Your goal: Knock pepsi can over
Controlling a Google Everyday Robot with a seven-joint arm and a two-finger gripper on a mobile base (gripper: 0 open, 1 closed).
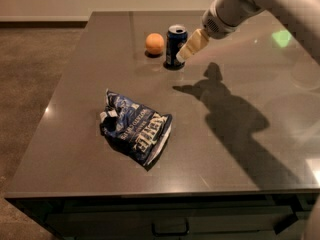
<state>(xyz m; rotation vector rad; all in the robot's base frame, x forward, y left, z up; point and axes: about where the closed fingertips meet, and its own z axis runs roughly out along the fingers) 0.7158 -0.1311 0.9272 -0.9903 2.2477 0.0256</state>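
The pepsi can point(174, 45), small and dark blue with a silver top, stands upright on the dark table point(250, 149) toward the far side. My gripper point(186, 53), with cream-coloured fingers, reaches in from the upper right. Its tip is right beside the can's right side, at about the height of its top, very near or touching it. The white arm runs off to the top right corner.
A round orange fruit point(155, 43) sits just left of the can. A crumpled dark blue chip bag point(135, 125) lies nearer the front, left of centre. The arm's shadow falls across the table's right half. Drawers show below the front edge.
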